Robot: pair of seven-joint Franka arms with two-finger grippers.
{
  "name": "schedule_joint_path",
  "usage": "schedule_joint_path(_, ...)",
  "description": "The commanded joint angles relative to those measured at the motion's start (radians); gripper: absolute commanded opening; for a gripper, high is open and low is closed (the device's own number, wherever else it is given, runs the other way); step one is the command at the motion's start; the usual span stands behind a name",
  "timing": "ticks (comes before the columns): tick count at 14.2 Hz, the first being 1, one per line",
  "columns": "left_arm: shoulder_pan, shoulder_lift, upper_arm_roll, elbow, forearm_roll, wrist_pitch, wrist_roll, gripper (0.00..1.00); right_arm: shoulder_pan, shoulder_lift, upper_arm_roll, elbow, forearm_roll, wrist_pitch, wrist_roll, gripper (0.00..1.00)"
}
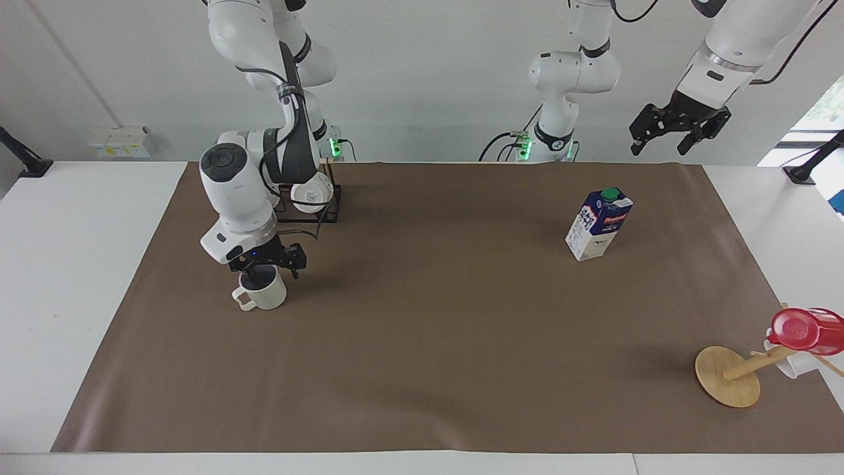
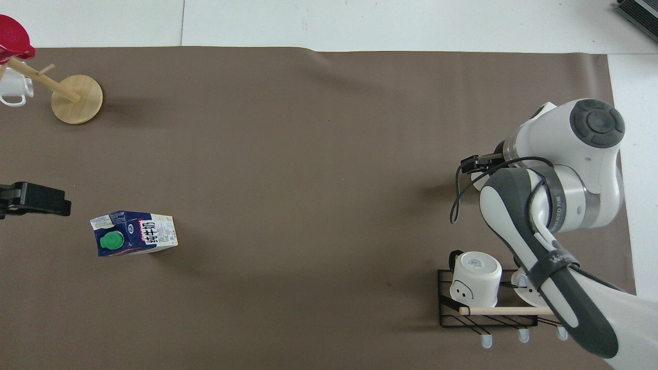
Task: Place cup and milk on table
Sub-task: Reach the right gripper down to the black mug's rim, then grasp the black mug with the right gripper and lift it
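Observation:
The cup (image 1: 265,295), cream-white with a loop handle, stands on the brown sheet of the table (image 1: 428,343) toward the right arm's end. My right gripper (image 1: 267,265) is open and sits right at the cup's mouth, covering its dark inside. In the overhead view the right arm hides nearly all of the cup (image 2: 476,182). The milk (image 1: 599,224) stands upright on the sheet toward the left arm's end, and it also shows in the overhead view (image 2: 134,234). My left gripper (image 1: 679,128) is open and empty, raised high; in the overhead view it (image 2: 31,198) is beside the milk.
A black wire rack (image 1: 330,208) with two white mugs (image 2: 475,277) stands nearer to the robots than the cup. A wooden mug tree (image 1: 728,376) with a red plastic cup (image 1: 804,330) stands at the left arm's end, farther from the robots than the milk.

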Motion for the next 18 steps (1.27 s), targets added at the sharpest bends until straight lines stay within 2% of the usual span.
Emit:
schedule_joint_path(1, 0.023, 0.009, -0.011, 0.021, -0.011, -0.007, 0.003, 1.0, -0.016, 0.007, 0.006, -0.039, 0.011, 0.053, -0.035, 1.0)
schedule_joint_path(2, 0.023, 0.009, -0.011, 0.02, -0.013, -0.007, 0.004, 1.0, -0.02, 0.011, 0.005, -0.039, 0.011, 0.055, -0.035, 0.83)
schedule_joint_path(3, 0.023, 0.009, -0.01, 0.018, -0.011, -0.007, 0.004, 1.0, -0.022, 0.011, 0.006, -0.039, 0.011, 0.054, -0.031, 0.38)
schedule_joint_path(4, 0.023, 0.009, -0.01, 0.018, -0.011, -0.007, 0.006, 1.0, -0.02, 0.011, 0.006, -0.039, 0.011, 0.052, -0.026, 0.09)
schedule_joint_path(5, 0.023, 0.009, -0.01, 0.018, -0.011, -0.007, 0.006, 1.0, -0.02, 0.011, 0.006, -0.037, 0.011, 0.051, -0.02, 0.0)
schedule_joint_path(12, 0.017, 0.008, -0.005, 0.012, -0.011, 0.01, 0.004, 1.0, -0.02, -0.008, 0.006, -0.01, 0.016, 0.023, -0.005, 0.0)
schedule_joint_path(15, 0.014, -0.003, -0.005, -0.003, -0.011, 0.008, 0.0, 1.0, 0.0, -0.07, 0.006, 0.033, 0.014, -0.084, 0.029, 0.0)
schedule_joint_path(18, 0.016, -0.014, -0.005, -0.018, -0.011, 0.008, 0.0, 1.0, 0.039, -0.073, 0.006, 0.116, 0.013, -0.205, 0.078, 0.0)
